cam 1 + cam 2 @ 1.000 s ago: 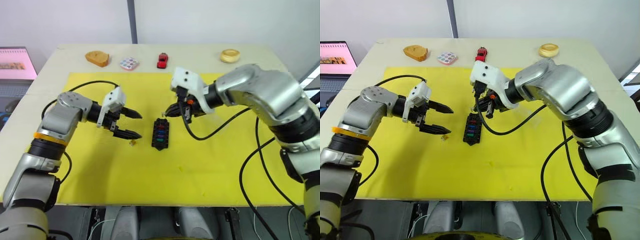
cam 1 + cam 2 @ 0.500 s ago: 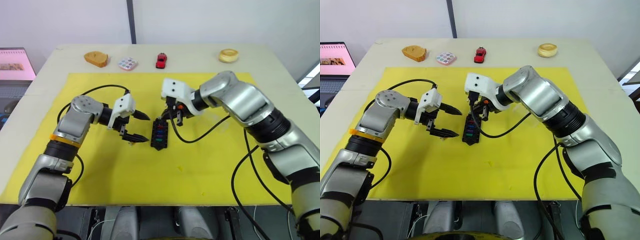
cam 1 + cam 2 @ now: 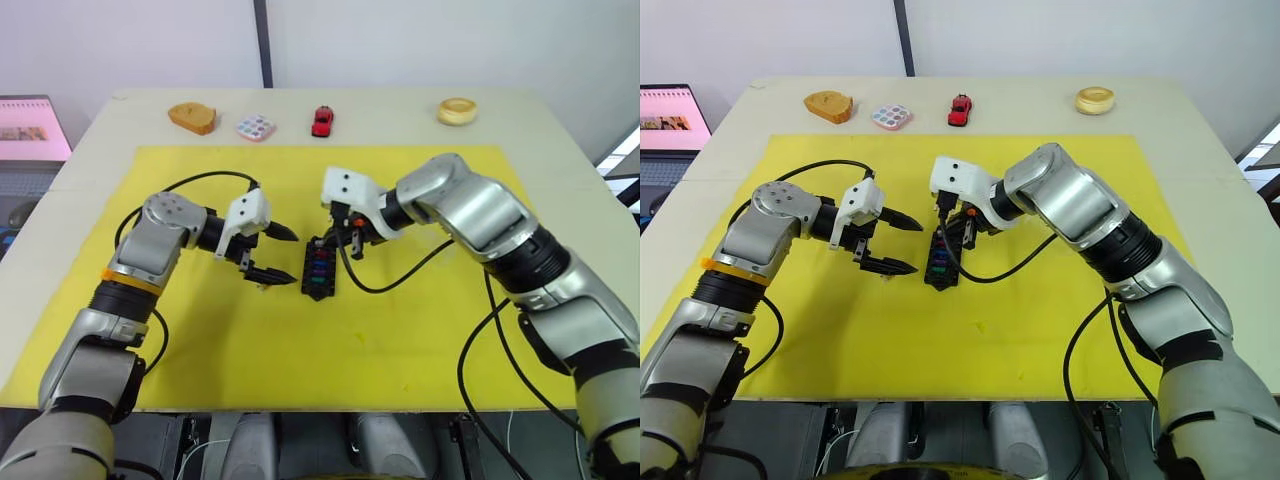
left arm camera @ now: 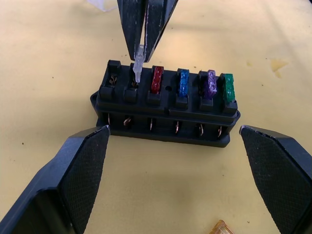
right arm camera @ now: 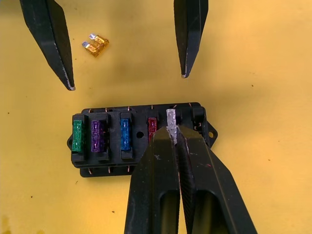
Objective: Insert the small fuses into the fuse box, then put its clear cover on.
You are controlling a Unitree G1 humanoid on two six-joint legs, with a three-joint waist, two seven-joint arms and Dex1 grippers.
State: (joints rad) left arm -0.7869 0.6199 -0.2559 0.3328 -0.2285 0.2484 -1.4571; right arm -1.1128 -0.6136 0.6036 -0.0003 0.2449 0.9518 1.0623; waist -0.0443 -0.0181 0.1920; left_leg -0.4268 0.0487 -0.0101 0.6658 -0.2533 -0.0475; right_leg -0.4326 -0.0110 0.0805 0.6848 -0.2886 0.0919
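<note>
Head views, fuse box: black block lying mid-way across the yellow mat, between the two claws.
Head views, left gripper: just left of the box, fingers spread wide, gripping nothing.
Head views, right gripper: at the far end of the box, tips down on it.
Head views, far table edge: one wooden piece, one dotted white tile, one red toy car, one tan ring.
Left wrist view, box: sits between the wide-apart fingers, clear of both.
Left wrist view, fuses seated: four; red, blue, purple, green.
Left wrist view, grey fuse: one, upright, pinched by the right claw, blades at the second slot from the box's far end; end slot bare.
Left wrist view, amber fuse: one, loose on the mat.
Right wrist view, right claw: closed tight on the grey fuse, which is over the box.
Right wrist view, amber fuse: on the mat beyond the box, near one left fingertip, not touching.
Clear cover: cannot tell where it lies.
</note>
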